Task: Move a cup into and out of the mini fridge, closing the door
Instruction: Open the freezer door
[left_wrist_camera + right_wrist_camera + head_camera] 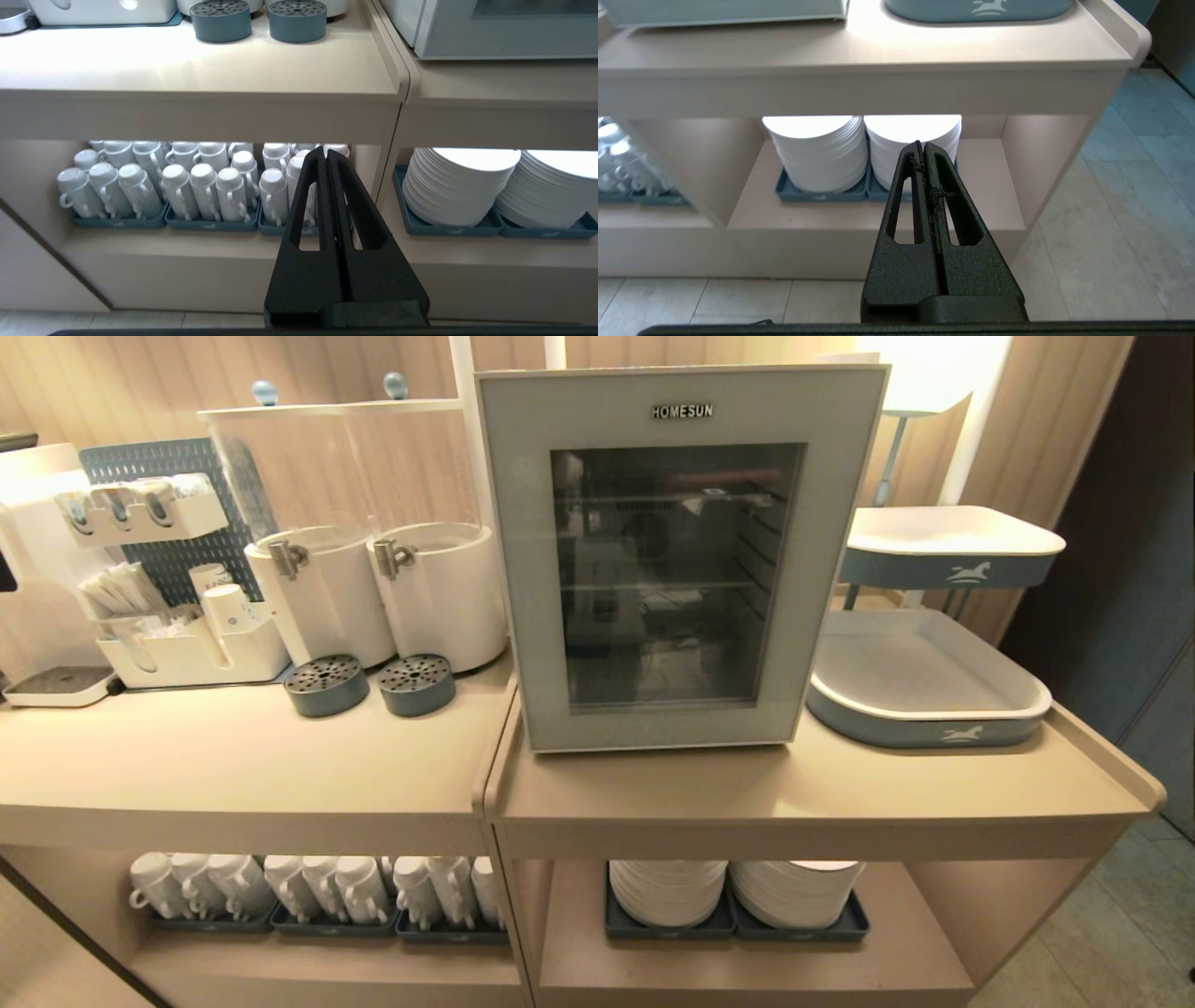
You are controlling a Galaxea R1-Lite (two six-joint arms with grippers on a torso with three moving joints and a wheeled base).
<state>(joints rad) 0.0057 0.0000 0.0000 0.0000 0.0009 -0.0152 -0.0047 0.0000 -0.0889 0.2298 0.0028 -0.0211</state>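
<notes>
Black left gripper (326, 156), fingers pressed together on nothing, is hanging low in front of the counter, facing a lower shelf of white cups (205, 186) standing in blue trays; right gripper (923, 148), likewise pinched shut and empty, is hanging before two stacks of white plates (822, 154) on the neighbouring shelf. Neither arm is showing in the head view. Mini fridge (677, 560) is standing upright on the right-hand counter (822, 784), near its front edge, with its door (523, 569) sitting flush and closed; wire shelves are showing dimly through the dark glass, and no cup can be made out inside. Blue-sided trays (924, 691) are lying just beside the fridge on the right; two white drink dispensers (392, 588) are standing close on its left. Risks, as judged: no handle is showing on the door, so a fingertip pull at the frame edge could slip, or drag the fridge toward the counter edge. A swinging door could be striking whichever neighbour stands on its opening side; the hinge side cannot be told. Cups are packed tightly, so taking one could be toppling others.
</notes>
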